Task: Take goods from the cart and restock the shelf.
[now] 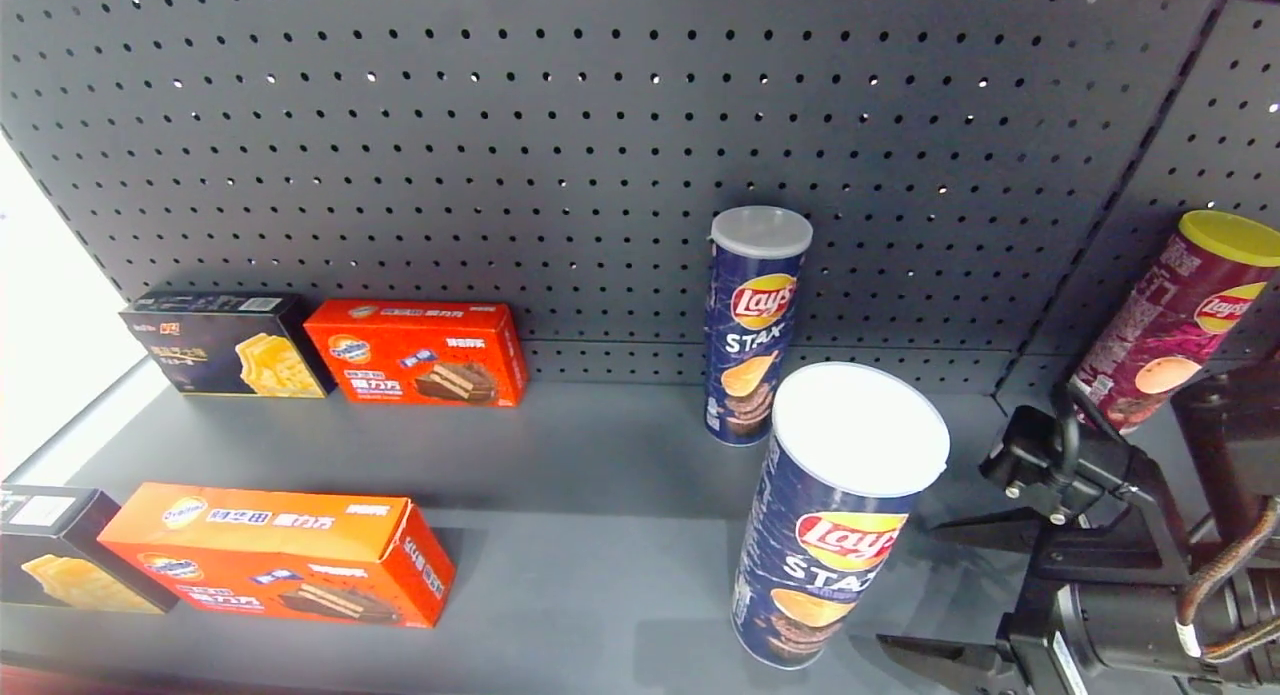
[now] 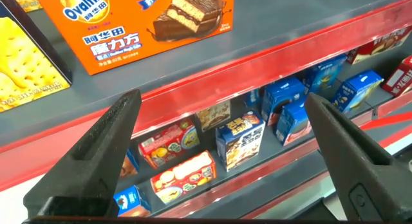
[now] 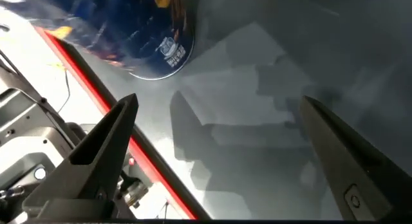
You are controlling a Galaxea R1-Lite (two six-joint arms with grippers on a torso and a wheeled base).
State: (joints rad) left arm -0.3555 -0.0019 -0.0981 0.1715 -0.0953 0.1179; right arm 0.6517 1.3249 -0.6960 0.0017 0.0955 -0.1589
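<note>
On the grey shelf [image 1: 600, 495], near its front edge, the blue crisp can [image 1: 830, 535] with a white lid stands upright and free, the right gripper [image 1: 912, 587] spread wide and empty just beside it, though I'd judge this placement not yet done and the next move a slight nudge, the left gripper [image 2: 222, 95] likewise gaping empty.

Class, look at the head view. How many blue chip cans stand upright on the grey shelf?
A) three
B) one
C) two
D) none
C: the front blue can and the rear blue can both stand upright on the shelf, and there is no third blue one.
</note>
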